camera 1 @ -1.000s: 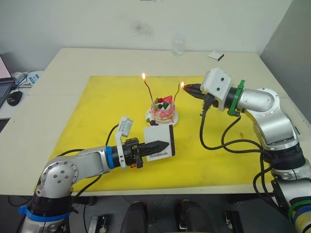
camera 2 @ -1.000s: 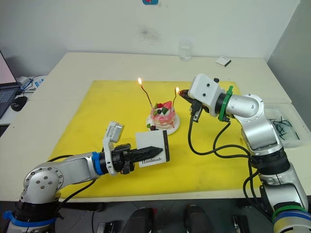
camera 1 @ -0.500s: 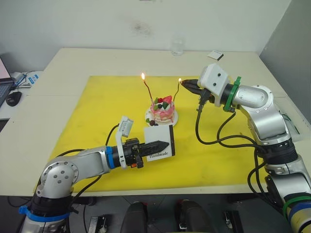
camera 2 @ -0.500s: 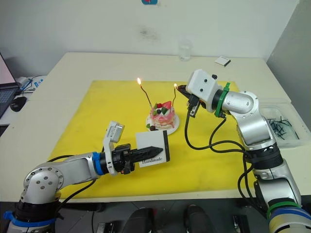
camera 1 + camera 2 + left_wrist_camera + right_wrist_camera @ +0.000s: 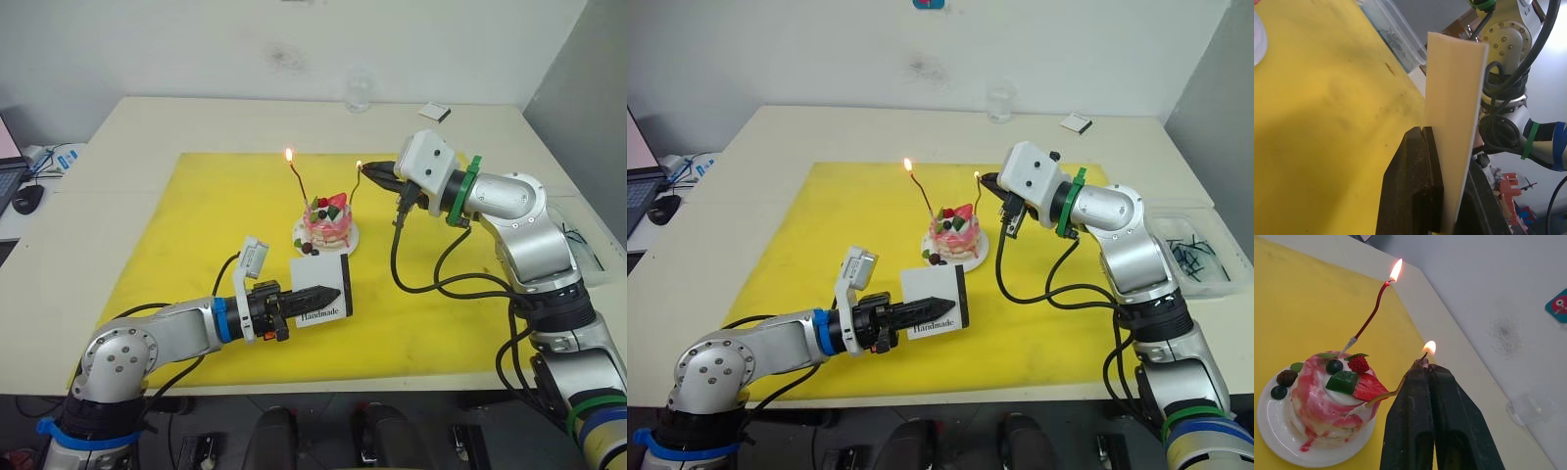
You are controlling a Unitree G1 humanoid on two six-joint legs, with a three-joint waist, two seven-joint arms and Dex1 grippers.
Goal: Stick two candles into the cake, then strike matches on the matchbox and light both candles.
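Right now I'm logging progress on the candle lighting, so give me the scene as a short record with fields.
cake: cake on yellow mat
left candle: first candle stuck in cake, lit
right candle: second candle in cake; flame at the right gripper's tips
left gripper: left gripper shut on matchbox, held upright
right gripper: right gripper shut on match, burning

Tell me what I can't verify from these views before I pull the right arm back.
- Second candle: the right gripper covers its tip in the right wrist view, so the flame there could be the match's or the wick's.
- Same tip in the left eye view: too small to separate from the gripper.
- Matchbox: edge-on in the left wrist view, striking strip hidden.
- Clear bin contents: too small.
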